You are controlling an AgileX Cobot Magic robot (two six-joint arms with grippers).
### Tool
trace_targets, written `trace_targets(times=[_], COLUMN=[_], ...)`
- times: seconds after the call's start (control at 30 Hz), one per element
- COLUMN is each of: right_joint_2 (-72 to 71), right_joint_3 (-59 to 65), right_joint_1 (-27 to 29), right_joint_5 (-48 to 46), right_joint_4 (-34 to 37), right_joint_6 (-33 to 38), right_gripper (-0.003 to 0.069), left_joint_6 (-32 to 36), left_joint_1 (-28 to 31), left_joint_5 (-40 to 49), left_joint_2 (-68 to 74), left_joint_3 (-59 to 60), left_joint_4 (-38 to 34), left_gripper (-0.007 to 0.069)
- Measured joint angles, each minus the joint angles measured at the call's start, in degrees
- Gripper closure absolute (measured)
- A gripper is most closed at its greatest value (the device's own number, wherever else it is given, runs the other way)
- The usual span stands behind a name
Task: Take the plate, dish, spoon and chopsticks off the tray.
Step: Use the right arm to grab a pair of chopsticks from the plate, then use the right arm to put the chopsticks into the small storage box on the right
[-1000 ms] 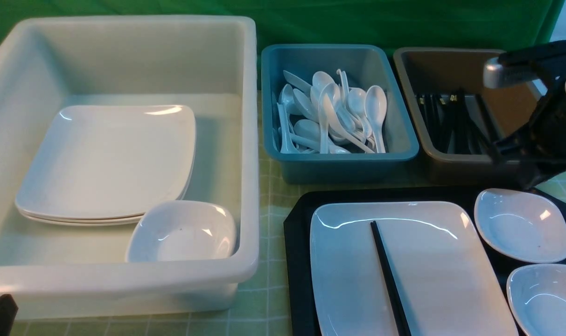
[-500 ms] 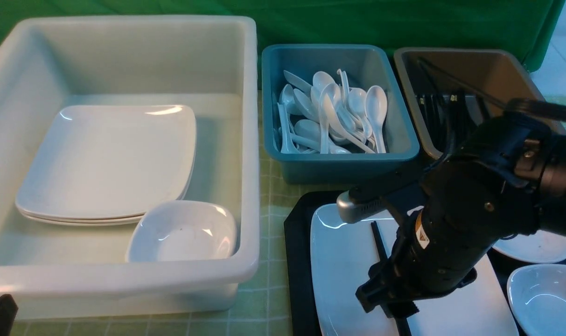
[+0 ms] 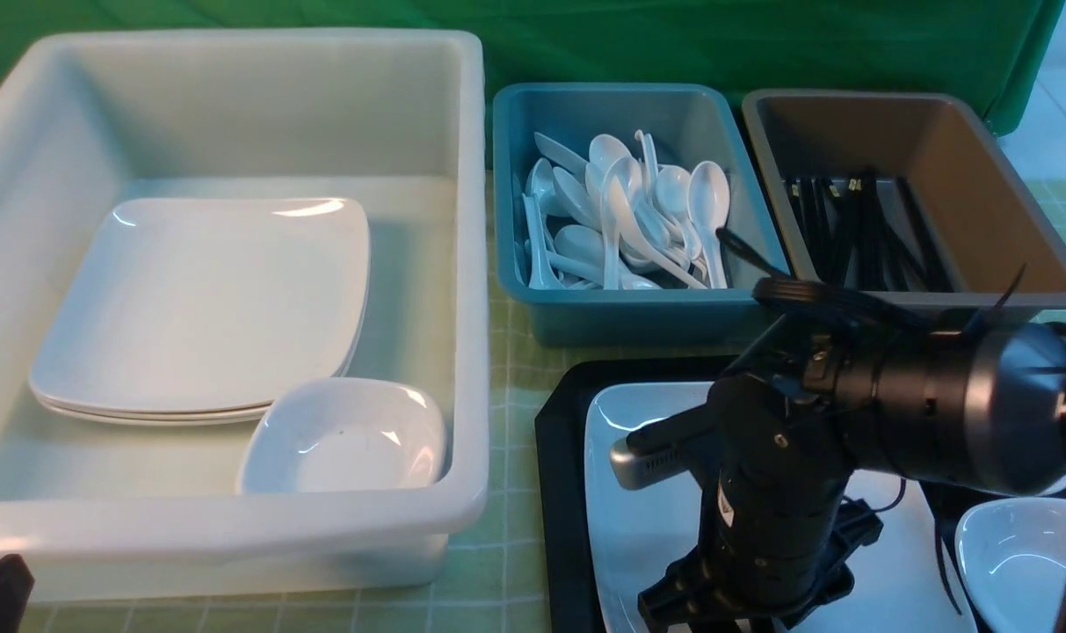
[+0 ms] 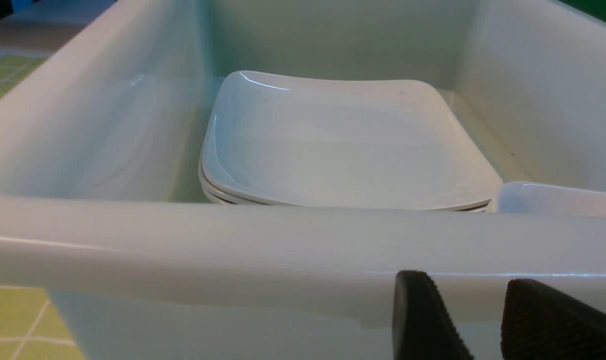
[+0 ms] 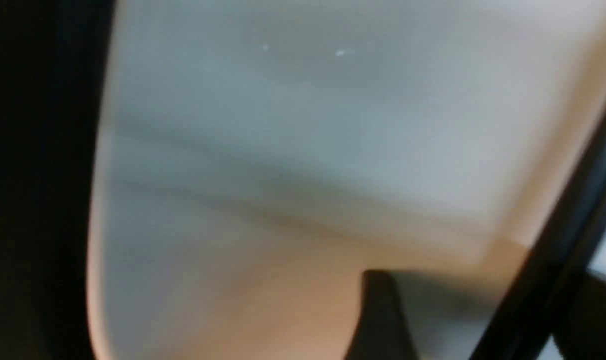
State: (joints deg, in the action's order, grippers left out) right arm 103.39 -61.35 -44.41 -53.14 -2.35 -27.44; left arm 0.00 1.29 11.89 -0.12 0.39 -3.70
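Note:
The black tray (image 3: 559,457) lies at the front right. The big white plate (image 3: 647,527) lies on it, with a small white dish (image 3: 1016,563) to its right. My right arm hangs over the plate and hides the chopsticks in the front view. In the blurred right wrist view, the right gripper (image 5: 487,280) is open just above the plate (image 5: 283,150), and a black chopstick (image 5: 557,250) runs between its fingers. No spoon shows on the tray. My left gripper (image 4: 470,280) is open and empty against the white tub's near wall.
The white tub (image 3: 471,264) on the left holds stacked plates (image 3: 199,299) and a small dish (image 3: 348,435). A blue tub (image 3: 638,308) holds several white spoons. A brown tub (image 3: 1007,220) holds black chopsticks. A second dish on the tray is mostly hidden by the right arm.
My right arm has swung from above the brown tub down and to the left over the plate, and now covers the chopsticks. The left arm has not moved.

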Motion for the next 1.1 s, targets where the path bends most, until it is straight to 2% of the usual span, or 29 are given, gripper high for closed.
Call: trace_targets(times=[0.17,0.23,0.3,0.33,0.4,0.43,0.63,0.77,0.9,0.93,1.03,1.07,1.1], right_joint_2=[0.18,0.23,0.28,0.28,0.34,0.34,-1.12,-7.32,-16.65,-20.93,-24.99,-25.12,-25.38], right_joint_3=[-0.11,-0.11,-0.11,-0.11,-0.13,-0.18,-0.47,-0.47,-0.47,-0.47,-1.73,-1.73,-3.24], right_joint_1=[0.0,0.0,0.0,0.0,-0.06,-0.06,-0.06,-0.06,0.34,1.91,8.51,9.11,13.79], right_joint_5=[0.01,0.01,0.13,0.2,0.25,0.18,-3.41,-4.67,-3.95,-2.13,1.83,2.14,4.73], right_joint_4=[0.61,0.94,1.59,1.76,2.35,2.35,2.02,1.29,-3.46,-6.01,-7.94,-7.95,-8.26], right_joint_6=[0.0,0.0,0.19,0.18,0.7,0.96,4.23,7.39,8.41,8.77,9.26,9.24,9.98], right_gripper=[0.0217,0.0258,0.0361,0.0372,0.0531,0.0559,0.0555,0.0555,0.0555,0.0555,0.0555,0.0555,0.0555], left_joint_6=[0.0,0.0,0.0,0.0,0.0,0.0,0.0,0.0,0.0,0.0,0.0,0.0,0.0], left_joint_1=[0.0,0.0,0.0,0.0,0.0,0.0,0.0,0.0,0.0,0.0,0.0,0.0,0.0], left_joint_5=[0.0,0.0,0.0,0.0,0.0,0.0,0.0,0.0,0.0,0.0,0.0,0.0,0.0], left_joint_2=[0.0,0.0,0.0,0.0,0.0,0.0,0.0,0.0,0.0,0.0,0.0,0.0,0.0], left_joint_3=[0.0,0.0,0.0,0.0,0.0,0.0,0.0,0.0,0.0,0.0,0.0,0.0,0.0], left_joint_4=[0.0,0.0,0.0,0.0,0.0,0.0,0.0,0.0,0.0,0.0,0.0,0.0,0.0], left_gripper=[0.04,0.04,0.04,0.04,0.04,0.04,0.04,0.04,0.04,0.04,0.04,0.04,0.04])
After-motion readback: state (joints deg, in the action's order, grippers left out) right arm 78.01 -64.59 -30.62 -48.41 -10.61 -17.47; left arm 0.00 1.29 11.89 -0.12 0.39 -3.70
